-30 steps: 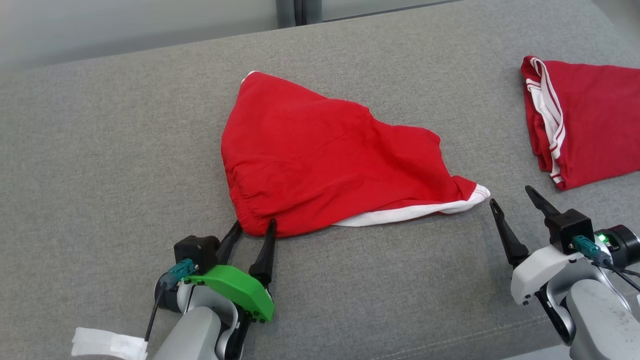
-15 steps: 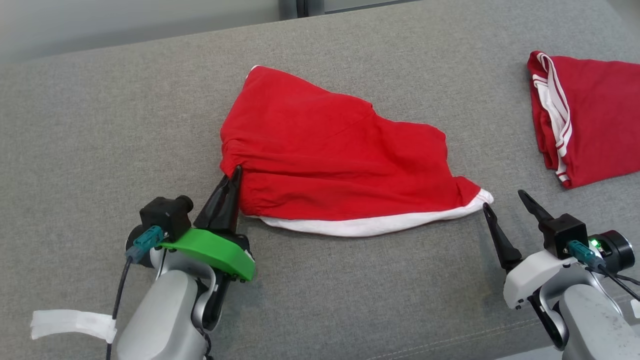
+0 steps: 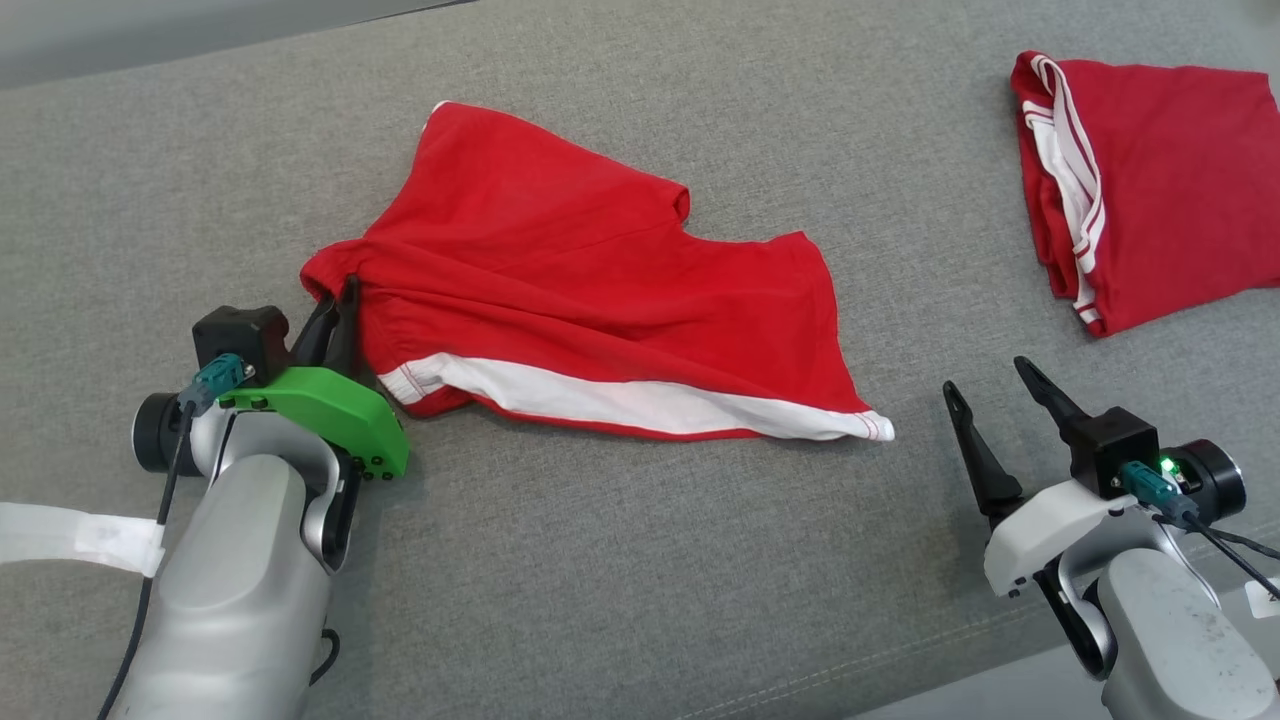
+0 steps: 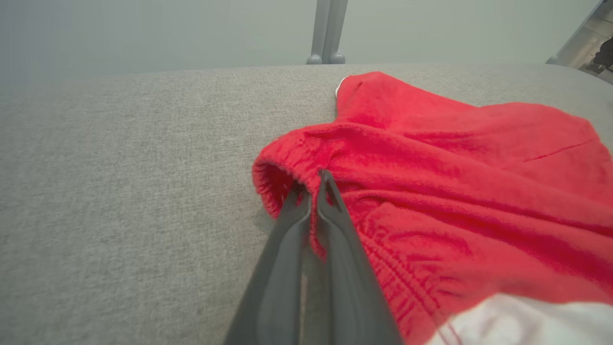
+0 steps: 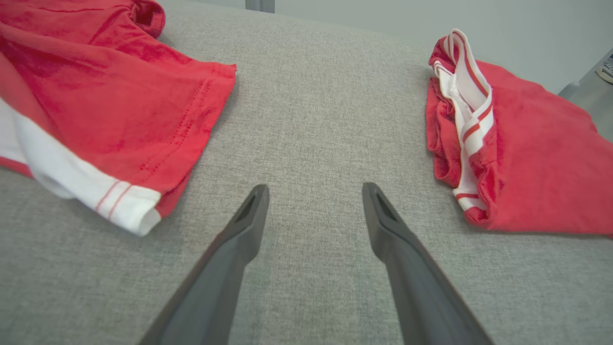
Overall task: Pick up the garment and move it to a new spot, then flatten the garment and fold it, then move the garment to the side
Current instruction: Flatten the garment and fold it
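Note:
The garment (image 3: 580,270) is a pair of red shorts with a white band along the near edge, lying rumpled on the grey cushion (image 3: 650,560). My left gripper (image 3: 338,305) is shut on its elastic waistband corner at the left end; the left wrist view has the red waistband (image 4: 306,158) pinched between the two dark fingers (image 4: 335,225). My right gripper (image 3: 987,388) stands open at the lower right, a little to the right of the garment's white-tipped corner (image 3: 872,428), touching nothing. In the right wrist view that corner (image 5: 129,211) lies left of the spread fingers (image 5: 249,215).
A second red garment with white stripes (image 3: 1140,190), folded, lies at the far right of the cushion, also in the right wrist view (image 5: 517,158). The cushion's front edge (image 3: 900,660) runs by my right arm. A metal post (image 4: 325,28) stands behind the cushion.
My left gripper closed on the waistband corner and dragged it left, stretching the garment out and baring more of the white band. The head view shifted too. The right gripper stayed open.

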You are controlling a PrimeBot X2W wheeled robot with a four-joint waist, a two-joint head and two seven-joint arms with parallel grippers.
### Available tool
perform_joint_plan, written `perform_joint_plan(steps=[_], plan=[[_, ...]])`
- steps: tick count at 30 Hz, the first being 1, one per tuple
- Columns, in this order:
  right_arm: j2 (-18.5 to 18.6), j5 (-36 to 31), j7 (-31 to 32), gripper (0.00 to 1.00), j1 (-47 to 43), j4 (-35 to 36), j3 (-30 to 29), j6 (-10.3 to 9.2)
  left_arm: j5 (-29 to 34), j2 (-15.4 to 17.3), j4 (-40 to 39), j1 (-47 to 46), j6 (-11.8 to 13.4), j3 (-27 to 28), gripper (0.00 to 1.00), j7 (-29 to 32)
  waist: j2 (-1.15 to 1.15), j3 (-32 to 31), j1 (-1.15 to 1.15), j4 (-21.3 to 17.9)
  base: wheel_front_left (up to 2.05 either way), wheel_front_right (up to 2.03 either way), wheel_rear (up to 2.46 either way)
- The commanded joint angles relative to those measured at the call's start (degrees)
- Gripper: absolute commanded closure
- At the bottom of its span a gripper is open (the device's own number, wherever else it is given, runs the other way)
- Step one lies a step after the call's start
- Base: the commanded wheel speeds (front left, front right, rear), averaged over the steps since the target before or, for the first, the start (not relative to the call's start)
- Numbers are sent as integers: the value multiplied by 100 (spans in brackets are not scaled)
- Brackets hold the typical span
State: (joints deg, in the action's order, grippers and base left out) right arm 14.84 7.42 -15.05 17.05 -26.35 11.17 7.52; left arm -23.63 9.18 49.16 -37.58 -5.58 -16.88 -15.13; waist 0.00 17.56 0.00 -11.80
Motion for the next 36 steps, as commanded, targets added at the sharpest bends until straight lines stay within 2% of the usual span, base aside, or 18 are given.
perform_joint_plan(steps=[1,2,7,11,16,19,22,26,36], plan=[[-20,41,-17,0,70,34,-30,-7,61,-22,59,-90,-4,-21,3,3,0,82,0,-86,0,0,0],[-26,37,-17,0,62,41,-54,-7,54,-38,110,-135,-12,0,0,3,0,88,0,-92,0,0,0],[-54,3,-17,0,-68,50,-237,-7,43,-114,-55,20,-37,239,0,3,0,-9,0,18,0,0,0],[-79,20,-17,0,-169,15,-317,-7,62,-220,-674,387,-97,534,0,3,0,-164,0,207,0,0,0],[-136,24,-17,0,-223,-21,-288,-7,-141,-407,-1233,1066,-189,628,0,3,0,-349,0,399,0,0,0],[-172,22,-17,0,-245,-54,-253,-7,-419,-488,-1356,1411,-190,472,0,3,0,-418,0,453,0,0,0],[-157,47,-17,0,-240,-84,-233,-7,-841,-523,-1444,1689,-193,58,0,3,0,-455,0,465,0,0,0],[-115,81,-17,0,-242,-74,-192,-7,-1443,-383,-1447,1829,-193,-350,0,3,0,-464,0,408,0,0,0],[-79,125,-17,0,-236,-25,-219,-7,-1830,-146,-1373,1655,-195,-561,0,3,0,-380,0,200,0,0,0]])
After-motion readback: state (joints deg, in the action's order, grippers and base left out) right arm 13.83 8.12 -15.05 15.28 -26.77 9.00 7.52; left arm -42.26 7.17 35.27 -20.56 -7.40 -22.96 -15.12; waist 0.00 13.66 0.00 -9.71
